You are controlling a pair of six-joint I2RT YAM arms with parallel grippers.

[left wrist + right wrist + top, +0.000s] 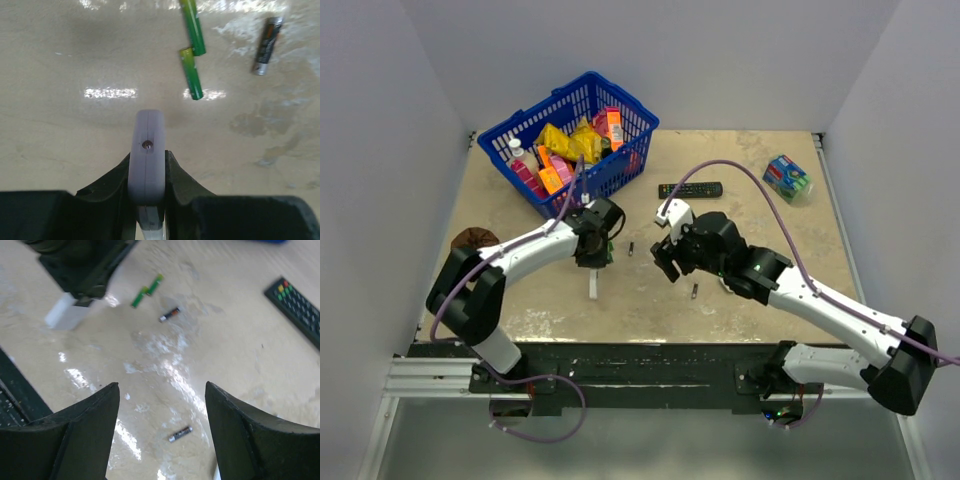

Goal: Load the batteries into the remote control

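Wrist views reveal left gripper (147,161) clamping remote control (146,135), right gripper (161,387) open near battery (180,433).

A robotics lab test cell: plain white walls (380,150) box in a beige tabletop (760,240) on three sides. A left arm (520,255) and a right arm (820,300) trail purple cables (725,163) from a black rail (640,362), near a blue basket (610,175) of packaged props.

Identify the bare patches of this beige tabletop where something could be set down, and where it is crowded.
Bare: the stretch between the long black remote, the green-and-blue pack and the right arm. Crowded: the middle, where slim loose batteries lie around the left gripper and right gripper.
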